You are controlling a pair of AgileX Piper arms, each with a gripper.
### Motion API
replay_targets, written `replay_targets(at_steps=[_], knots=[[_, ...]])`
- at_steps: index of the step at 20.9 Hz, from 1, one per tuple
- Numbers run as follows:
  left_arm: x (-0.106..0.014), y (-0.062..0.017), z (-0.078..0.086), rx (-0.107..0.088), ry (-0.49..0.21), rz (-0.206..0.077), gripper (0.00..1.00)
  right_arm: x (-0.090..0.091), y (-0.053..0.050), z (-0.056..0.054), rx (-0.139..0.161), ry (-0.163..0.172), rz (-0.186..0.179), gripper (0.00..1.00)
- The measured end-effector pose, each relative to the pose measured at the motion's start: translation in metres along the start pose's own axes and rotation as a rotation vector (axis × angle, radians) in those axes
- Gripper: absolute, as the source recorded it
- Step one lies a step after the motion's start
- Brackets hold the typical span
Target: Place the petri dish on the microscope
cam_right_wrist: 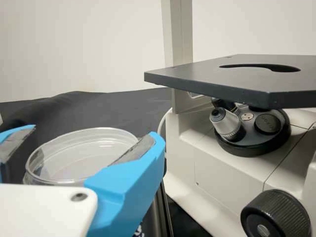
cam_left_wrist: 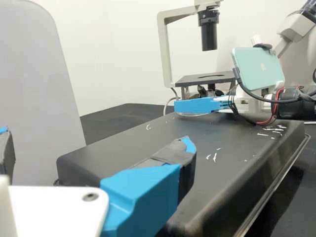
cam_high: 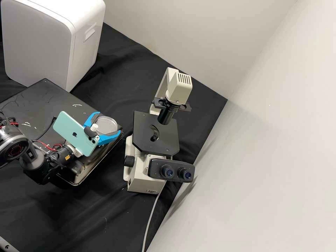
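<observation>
A clear petri dish sits between the two blue fingers of my right gripper, which is shut on it by its rim. The dish is at the right edge of a black tray, just left of the microscope. The microscope's flat black stage stands higher than the dish and has nothing on it. My left gripper is open low over the tray's far side, looking across it at the dish and the stage.
A large white appliance stands at the back left behind the tray. A mint-green phone is mounted on the right wrist. A pale wall runs close along the microscope's right side. A grey cable trails off the front.
</observation>
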Motion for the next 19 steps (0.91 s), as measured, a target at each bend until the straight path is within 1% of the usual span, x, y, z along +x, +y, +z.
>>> replay_targets(at_steps=[4, 6, 9, 10, 12, 13, 15, 17, 18, 19], knots=[[0.001, -0.0008, -0.001, -0.003, 0.000, -0.003, 1.00, 0.000, 0.000, 0.000, 0.000, 0.000, 0.000, 0.00], [0.001, -0.0013, -0.001, -0.004, 0.001, -0.005, 1.00, 0.000, 0.002, 0.000, 0.001, 0.002, 0.004, 0.00], [0.001, -0.0016, -0.001, -0.005, 0.001, -0.007, 1.00, -0.002, 0.007, -0.003, 0.022, 0.012, 0.015, 0.00], [0.001, -0.0018, -0.001, -0.006, 0.001, -0.007, 1.00, -0.002, 0.009, -0.004, 0.024, 0.015, 0.020, 0.00], [0.001, -0.0027, -0.001, -0.008, 0.001, -0.011, 1.00, -0.003, 0.012, -0.006, 0.037, 0.012, 0.016, 0.00], [0.001, -0.0027, -0.001, -0.008, 0.001, -0.011, 1.00, -0.004, 0.014, -0.008, 0.037, 0.016, 0.012, 0.00], [0.001, -0.0027, -0.001, -0.008, 0.001, -0.011, 1.00, -0.006, 0.018, -0.012, 0.047, 0.029, 0.013, 0.00], [0.001, -0.0027, -0.001, -0.008, 0.001, -0.011, 1.00, -0.009, 0.024, -0.018, 0.048, 0.055, 0.026, 0.00], [0.001, -0.0027, -0.001, -0.008, 0.001, -0.011, 1.00, -0.010, 0.028, -0.021, 0.056, 0.064, 0.040, 0.00], [0.001, -0.0027, -0.001, -0.008, 0.001, -0.011, 1.00, -0.011, 0.031, -0.023, 0.059, 0.075, 0.044, 0.00]])
